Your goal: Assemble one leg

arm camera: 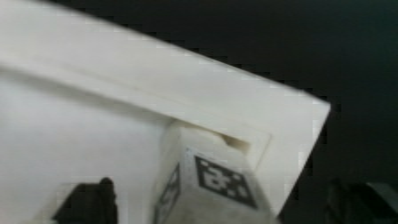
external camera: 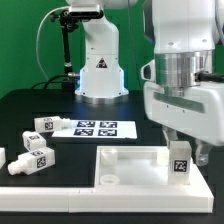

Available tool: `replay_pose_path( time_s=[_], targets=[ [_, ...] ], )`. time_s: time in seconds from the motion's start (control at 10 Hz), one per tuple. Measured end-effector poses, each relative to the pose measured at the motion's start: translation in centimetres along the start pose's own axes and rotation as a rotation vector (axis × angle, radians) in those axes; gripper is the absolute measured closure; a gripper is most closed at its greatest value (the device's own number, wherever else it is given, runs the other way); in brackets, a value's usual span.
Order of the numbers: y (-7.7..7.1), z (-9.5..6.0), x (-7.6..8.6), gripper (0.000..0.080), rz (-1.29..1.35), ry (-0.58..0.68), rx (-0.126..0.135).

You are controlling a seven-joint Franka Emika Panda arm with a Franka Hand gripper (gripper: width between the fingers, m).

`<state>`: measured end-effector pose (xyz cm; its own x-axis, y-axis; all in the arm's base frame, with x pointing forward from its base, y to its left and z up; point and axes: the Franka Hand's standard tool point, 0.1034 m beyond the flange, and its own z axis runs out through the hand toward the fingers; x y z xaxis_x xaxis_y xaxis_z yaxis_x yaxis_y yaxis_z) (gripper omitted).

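One leg, a small white block with a black-and-white tag, stands upright at the corner of the large white panel on the exterior view's right. My gripper hangs over it with a finger on each side. In the wrist view the leg sits between the dark fingers, and a gap shows on both sides, so the jaws stand open around it. Below it lies the panel with its raised rim.
Three loose legs lie at the exterior view's left. The marker board lies behind the panel. The arm's white base stands at the back.
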<state>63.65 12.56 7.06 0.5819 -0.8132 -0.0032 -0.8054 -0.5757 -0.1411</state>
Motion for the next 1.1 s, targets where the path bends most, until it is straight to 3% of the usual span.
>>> replay_pose_path(
  time_s=[0.5, 0.7, 1.0, 1.1],
  targets=[
    [0.3, 0.1, 0.3, 0.0151, -0.301, 0.003, -0.008],
    [0.4, -0.1, 1.3, 0.0151, -0.647, 0.028, -0.034],
    [0.5, -0.1, 1.3, 0.0181, -0.589, 0.028, -0.034],
    [0.5, 0.0, 1.3, 0.0361, -0.556, 0.028, -0.034]
  ],
)
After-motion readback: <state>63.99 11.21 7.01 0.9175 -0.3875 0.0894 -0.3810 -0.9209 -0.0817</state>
